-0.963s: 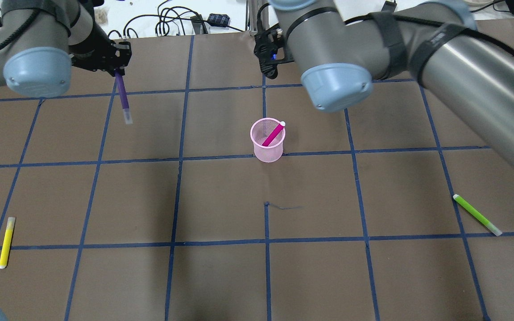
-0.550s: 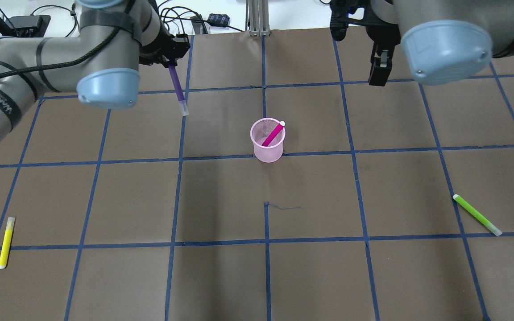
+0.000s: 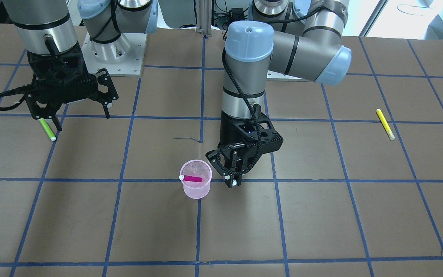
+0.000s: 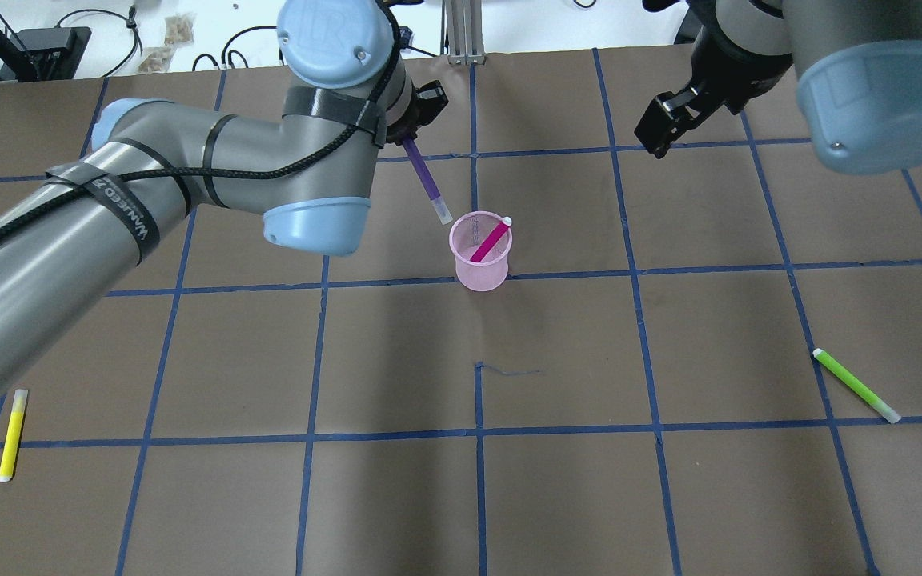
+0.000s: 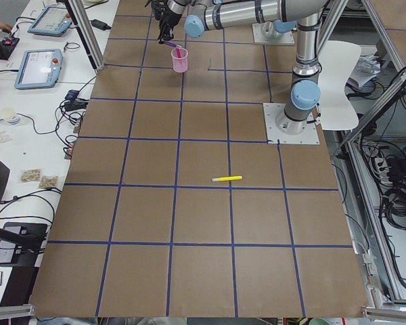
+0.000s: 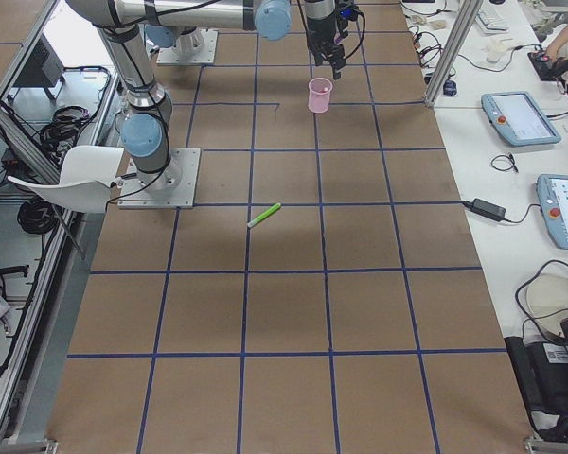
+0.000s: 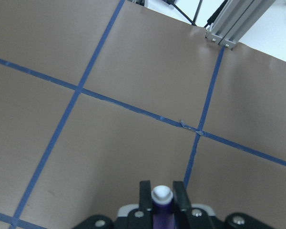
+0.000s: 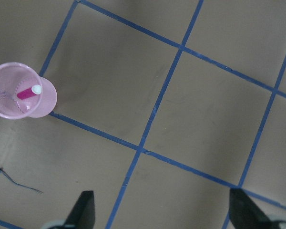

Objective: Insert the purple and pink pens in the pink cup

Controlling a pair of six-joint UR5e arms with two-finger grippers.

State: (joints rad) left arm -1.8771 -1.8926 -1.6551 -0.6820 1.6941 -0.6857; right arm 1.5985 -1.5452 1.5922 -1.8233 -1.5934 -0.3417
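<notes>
The pink mesh cup (image 4: 479,268) stands upright near the table's middle, also in the front view (image 3: 195,188) and the right wrist view (image 8: 5,107). The pink pen (image 4: 489,242) leans inside it, white cap up at the rim. My left gripper (image 4: 413,134) is shut on the purple pen (image 4: 427,180), which hangs tilted with its clear tip just left of and behind the cup's rim, outside it. In the left wrist view the pen (image 7: 161,205) sits between the jaws. My right gripper (image 3: 79,115) is open and empty, off to the cup's right.
A green pen (image 4: 857,386) lies at the right near the front, close under my right gripper in the front view (image 3: 47,129). A yellow pen (image 4: 11,436) lies at the front left. Blue tape lines grid the brown table. Cables and an aluminium post (image 4: 461,32) stand past the far edge.
My left arm has carried the purple pen rightward from the far left to just beside the cup. My right gripper has moved right, away from the cup. The cup and pink pen have not moved.
</notes>
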